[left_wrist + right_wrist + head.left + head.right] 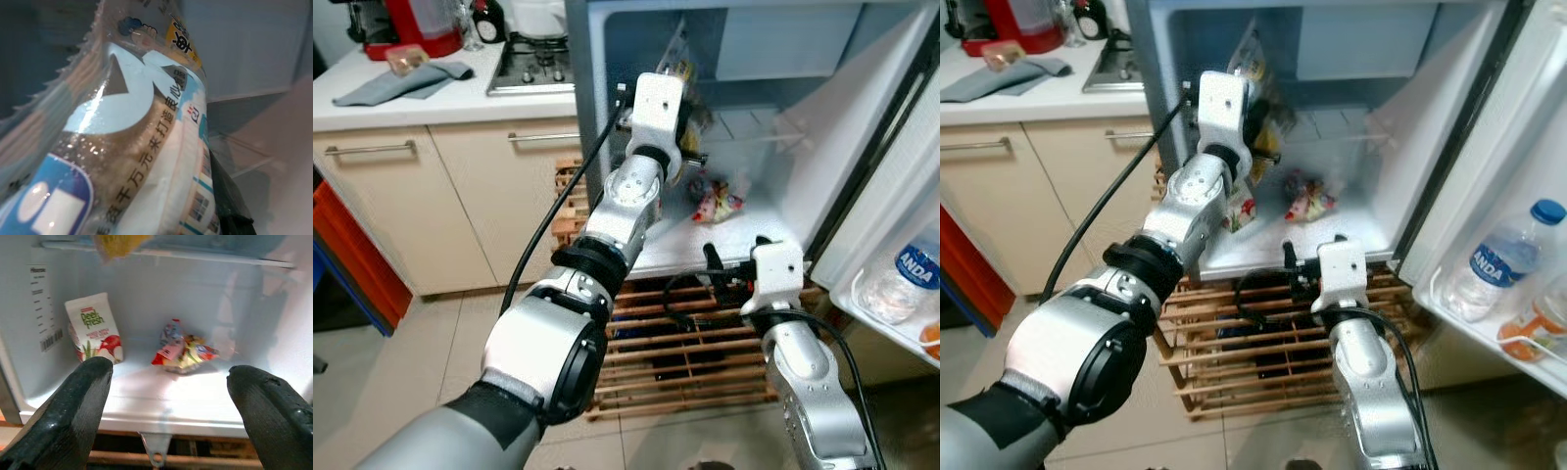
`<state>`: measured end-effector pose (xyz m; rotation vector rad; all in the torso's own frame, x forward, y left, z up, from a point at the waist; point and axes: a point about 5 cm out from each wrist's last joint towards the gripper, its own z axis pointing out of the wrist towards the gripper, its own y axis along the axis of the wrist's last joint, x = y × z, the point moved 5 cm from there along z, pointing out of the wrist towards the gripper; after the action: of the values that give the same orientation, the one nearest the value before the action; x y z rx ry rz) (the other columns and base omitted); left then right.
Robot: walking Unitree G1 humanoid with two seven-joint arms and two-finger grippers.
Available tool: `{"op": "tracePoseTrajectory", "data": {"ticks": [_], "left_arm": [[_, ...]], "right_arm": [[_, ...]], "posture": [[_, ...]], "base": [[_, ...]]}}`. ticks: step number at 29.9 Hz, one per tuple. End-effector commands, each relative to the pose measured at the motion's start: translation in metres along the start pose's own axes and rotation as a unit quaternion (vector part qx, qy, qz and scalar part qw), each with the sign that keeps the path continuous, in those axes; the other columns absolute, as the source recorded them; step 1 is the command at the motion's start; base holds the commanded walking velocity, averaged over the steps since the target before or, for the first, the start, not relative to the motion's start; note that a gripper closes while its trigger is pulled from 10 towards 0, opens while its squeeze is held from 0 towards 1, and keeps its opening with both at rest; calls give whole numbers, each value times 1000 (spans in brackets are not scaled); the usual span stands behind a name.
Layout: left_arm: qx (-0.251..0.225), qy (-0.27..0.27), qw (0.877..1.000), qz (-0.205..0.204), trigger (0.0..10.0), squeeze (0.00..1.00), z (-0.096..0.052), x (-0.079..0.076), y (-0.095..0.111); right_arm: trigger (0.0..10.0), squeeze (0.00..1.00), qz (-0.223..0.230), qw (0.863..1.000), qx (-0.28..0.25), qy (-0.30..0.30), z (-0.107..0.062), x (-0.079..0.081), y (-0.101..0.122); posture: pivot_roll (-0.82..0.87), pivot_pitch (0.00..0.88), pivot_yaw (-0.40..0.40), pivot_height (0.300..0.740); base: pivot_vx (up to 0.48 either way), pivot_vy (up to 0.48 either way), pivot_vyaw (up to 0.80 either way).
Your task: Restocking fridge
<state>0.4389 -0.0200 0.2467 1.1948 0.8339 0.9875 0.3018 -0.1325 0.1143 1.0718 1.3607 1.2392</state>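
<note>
Nearest, the right tool point(166, 396) is hovering just outside the front edge of the fridge's bottom shelf point(161, 401), its two black fingers point(73, 406) standing wide apart and gripping nothing. Beneath that edge, a wooden slatted crate point(705, 362) is sitting on the tiled floor.

Farther in, the left arm is reaching up into the open fridge point(1410, 147), and the left tool point(690, 117) is clamped on a clear printed snack bag point(132, 137), holding it above the shelf near the fridge's left wall; one black finger is showing beside the bag in the left wrist view.

On the shelf itself, a white Peel Fresh pouch point(93, 328) is standing upright in the left rear corner, and a small heap of bright wrapped snacks point(183, 352) is lying near the middle, well apart from the pouch.

In the door rack at the right, a water bottle point(1503, 259) with a blue cap is standing.

Beyond, to the left, a grey cloth point(401, 83) is lying on the tabletop point(431, 103) beside a gas hob point(533, 69).
</note>
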Motion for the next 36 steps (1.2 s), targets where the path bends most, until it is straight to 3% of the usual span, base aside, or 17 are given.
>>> {"op": "tracePoseTrajectory", "data": {"ticks": [1,6,9,12,15,18,22,24,25,26,27,28,29,30,31,32,36], "left_arm": [[-12,-28,999,-22,10000,0,4,-39,13],[-17,16,1000,-16,10000,0,9,-16,22],[-12,81,997,-17,10000,0,8,25,22],[-10,118,992,-40,10000,0,6,46,20],[-14,206,971,-124,10000,0,-4,100,19],[-23,237,960,-149,10000,0,-8,119,23],[-44,298,932,-203,10000,0,-20,160,32],[-47,305,927,-213,10000,0,-21,163,32],[-46,316,912,-258,10000,514,-23,169,31],[-46,316,912,-258,10000,514,-23,169,31],[-41,321,899,-296,10000,1000,-23,169,26],[-36,323,887,-329,10000,1000,-23,167,21],[-23,323,851,-413,10000,1000,-22,159,8],[-18,322,838,-439,10000,1000,-22,155,4],[-18,322,838,-439,10000,1000,-22,155,4],[-7,320,808,-494,10000,1000,-20,144,-5],[0,307,800,-515,10000,1000,-16,130,-7]], "right_arm": [[10000,0,-2,1000,-6,-2,-3,2,7],[10000,0,-3,1000,8,-4,-31,6,12],[10000,0,2,1000,29,-1,-52,14,10],[10000,0,8,999,37,0,-61,17,10],[10000,0,17,998,60,-2,-74,17,7],[10000,0,18,997,70,-2,-80,17,7],[10000,0,17,997,79,1,-83,18,8],[10000,0,17,997,81,1,-85,18,8],[10000,0,17,996,86,4,-88,19,8],[10000,0,17,996,86,4,-88,19,8],[10000,0,17,996,90,7,-89,20,7],[10000,0,17,995,93,9,-90,21,7],[10000,0,17,995,98,15,-90,22,6],[10000,0,16,995,100,16,-90,23,6],[10000,0,16,995,100,16,-90,23,6],[10000,0,16,995,101,19,-90,23,5],[10000,0,16,994,103,21,-88,24,5]], "posture": [[-363,92,92,740],[-413,174,81,740],[-439,219,71,740],[-449,249,59,740],[-456,280,44,740],[-462,292,34,740],[-465,298,26,740],[-468,298,22,740],[-467,298,17,740],[-467,298,17,740],[-465,296,14,740],[-463,297,12,740],[-462,295,9,740],[-462,293,9,740],[-462,293,9,740],[-463,292,7,740],[-467,289,6,740]], "base": [[0,0,0],[0,0,0],[0,0,0],[0,0,0],[0,0,0],[0,0,0],[0,0,0],[0,0,0],[0,0,0],[0,0,0],[0,0,0],[0,0,0],[0,0,0],[0,0,0],[0,0,0],[0,0,0],[0,0,0]]}}
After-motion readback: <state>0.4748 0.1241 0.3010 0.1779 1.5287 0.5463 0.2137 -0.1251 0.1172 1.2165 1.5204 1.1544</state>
